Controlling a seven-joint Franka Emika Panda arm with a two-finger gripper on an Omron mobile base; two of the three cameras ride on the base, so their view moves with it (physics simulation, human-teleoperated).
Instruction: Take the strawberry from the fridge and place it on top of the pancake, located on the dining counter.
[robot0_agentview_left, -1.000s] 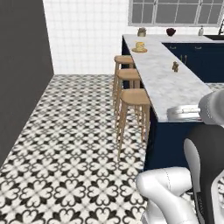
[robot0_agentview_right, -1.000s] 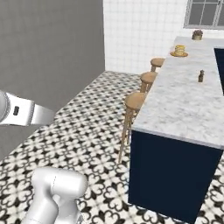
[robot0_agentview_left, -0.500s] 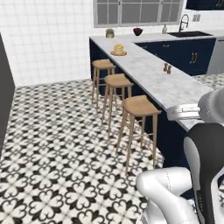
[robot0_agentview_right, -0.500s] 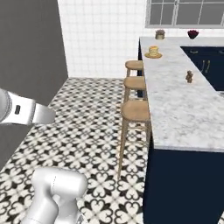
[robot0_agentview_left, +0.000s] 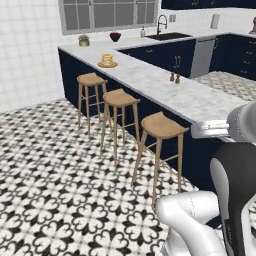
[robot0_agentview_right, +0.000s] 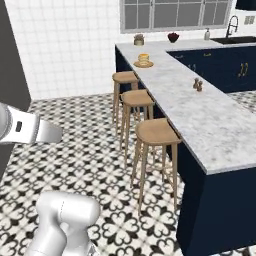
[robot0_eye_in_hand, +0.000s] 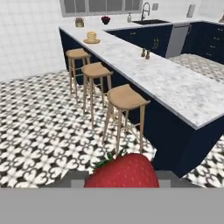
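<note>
A red strawberry (robot0_eye_in_hand: 122, 171) with green leaves sits large at the bottom of the hand view, and my gripper (robot0_eye_in_hand: 121, 178) is shut on it. The pancake (robot0_agentview_left: 107, 61) (robot0_agentview_right: 143, 61) (robot0_eye_in_hand: 91, 37) is a small golden stack on a tan plate, far ahead near the back end of the dining counter (robot0_agentview_left: 165, 87) (robot0_agentview_right: 205, 120) (robot0_eye_in_hand: 175, 89). The counter is white-grey marble on a navy base and runs from the back wall toward me. The fridge is out of view.
Three wooden stools (robot0_agentview_left: 161, 127) (robot0_agentview_right: 156, 132) (robot0_eye_in_hand: 126, 98) line the counter's near side over the patterned floor. Two small shakers (robot0_agentview_left: 174, 77) (robot0_agentview_right: 198, 85) stand mid-counter. A dark bowl of red fruit (robot0_agentview_left: 115, 36) (robot0_agentview_right: 173, 37) sits by the window. A dark grey panel (robot0_agentview_right: 10, 75) rises at the left.
The whole picture has shifted: the base has turned and driven, so the counter and stools now lie more to the middle and closer. The grip on the strawberry holds.
</note>
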